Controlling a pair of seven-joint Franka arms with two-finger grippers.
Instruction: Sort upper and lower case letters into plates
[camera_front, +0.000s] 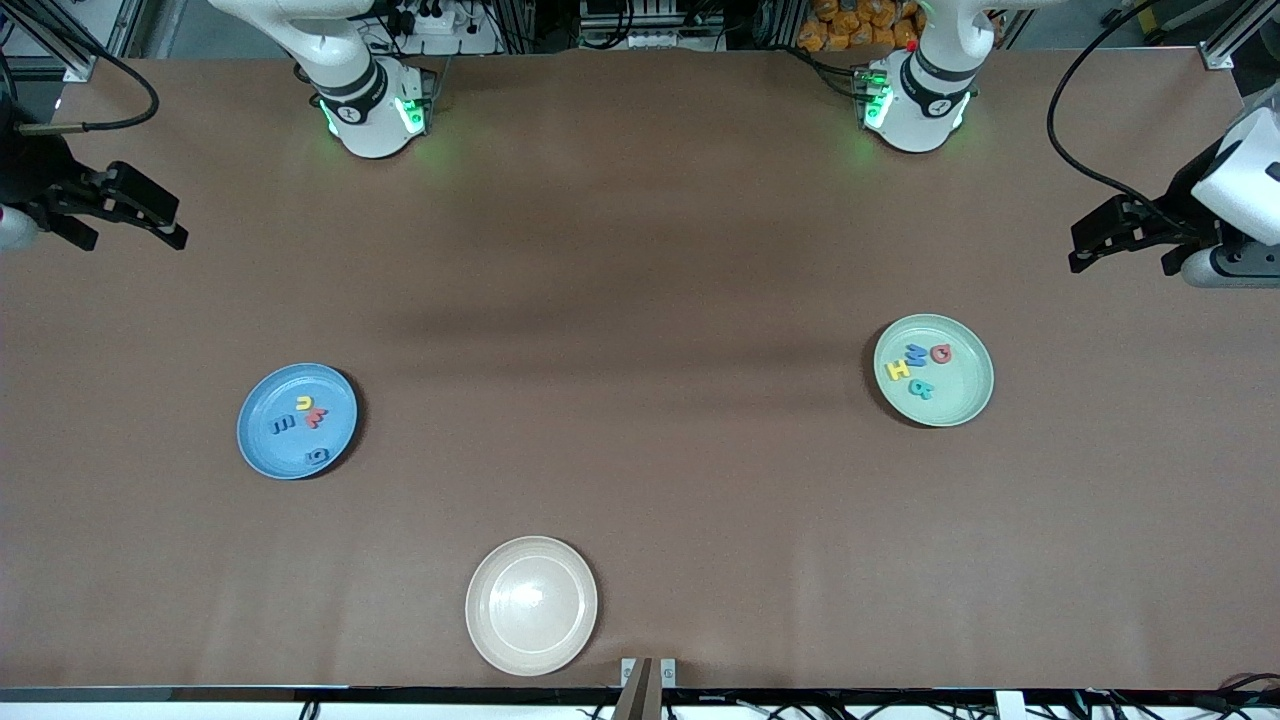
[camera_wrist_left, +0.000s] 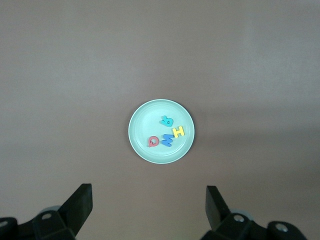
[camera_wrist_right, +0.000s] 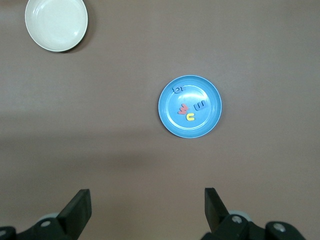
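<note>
Eight tiny flat coloured letters (camera_front: 925, 368) sorted into round matte blue plate (camera_front: 262, 450) and pale green plate (camera_front: 965, 400); light, thin, pinch at edges. Left gripper (camera_wrist_left: 149, 207), right gripper (camera_wrist_right: 147, 207): jaws apart, empty, waiting at frame sides.

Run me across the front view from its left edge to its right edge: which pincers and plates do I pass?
Right pincer over bare table → blue plate with four lowercase letters → cream-beige plate, nothing on it → pale green plate with four uppercase letters → left pincer over bare table. Both pincers are open.
</note>
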